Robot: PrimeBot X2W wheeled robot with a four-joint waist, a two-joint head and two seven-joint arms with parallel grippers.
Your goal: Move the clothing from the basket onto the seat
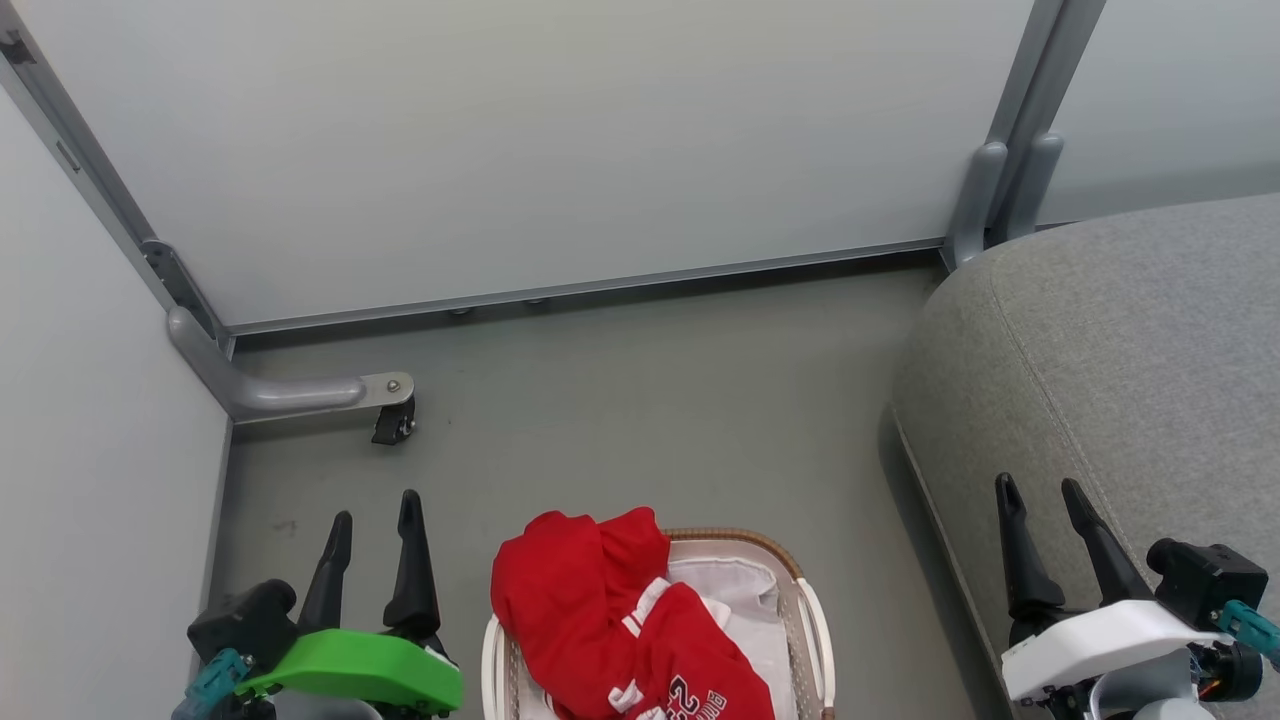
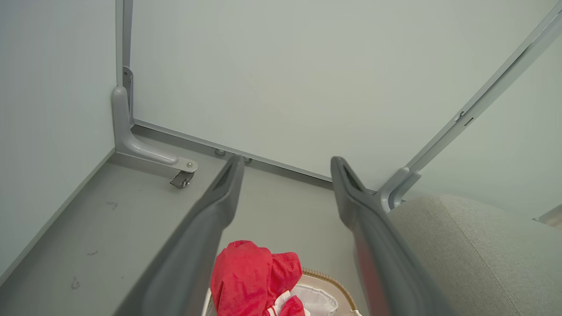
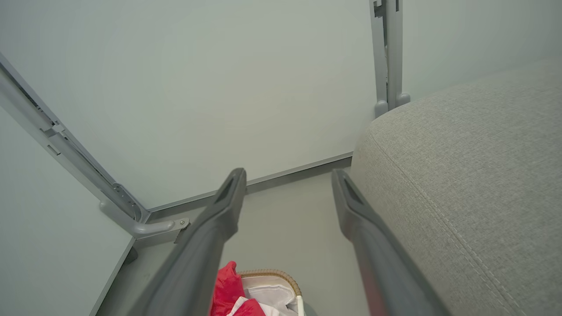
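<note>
The left hand [image 1: 374, 510] sits at 7 o'clock in the head view. Its two dark fingers are spread apart and hold nothing, with bare floor [image 1: 650, 400] beneath. The right hand [image 1: 1038, 485] sits at 4 o'clock, its fingers likewise parted and empty, overlapping the near edge of the seat [image 1: 1120, 370] in that view.

Between the hands, at 6 o'clock, the basket [image 1: 742, 541] stands on the floor, apart from both. The clothing [image 1: 600, 610] lies heaped inside it, red with white trim, and spills over the rim on the basket's 10 o'clock side. The white liner [image 1: 738, 590] shows toward 2 o'clock.

The grey seat takes the 3 o'clock side, near the basket but not touching it. Toward 9 o'clock a caster wheel [image 1: 392, 427] under a grey metal foot stands by the pale partition panels [image 1: 560, 150].
</note>
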